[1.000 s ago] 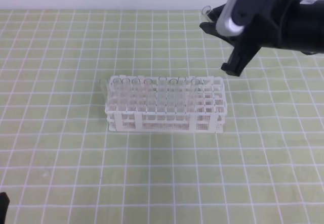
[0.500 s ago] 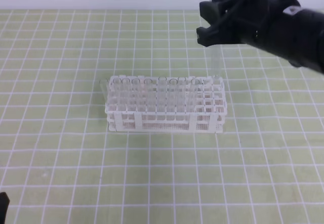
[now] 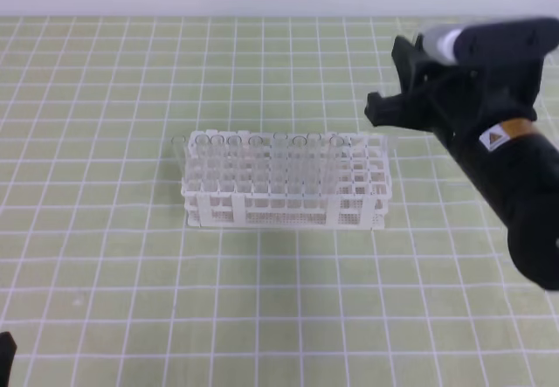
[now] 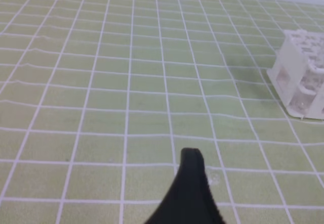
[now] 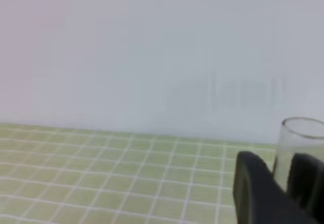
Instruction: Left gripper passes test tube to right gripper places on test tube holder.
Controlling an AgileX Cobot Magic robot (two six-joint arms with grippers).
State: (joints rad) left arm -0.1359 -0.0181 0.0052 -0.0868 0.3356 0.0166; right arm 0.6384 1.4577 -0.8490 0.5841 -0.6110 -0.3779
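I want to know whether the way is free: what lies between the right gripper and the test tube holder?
In the exterior high view, only bare green grid mat separates the right gripper from the test tube holder.

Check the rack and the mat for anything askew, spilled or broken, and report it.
Nothing stands out. The white test tube holder sits square on the green grid mat with its tubes upright, and no spill or broken glass shows. The right claw holds a clear test tube upright between its fingers.
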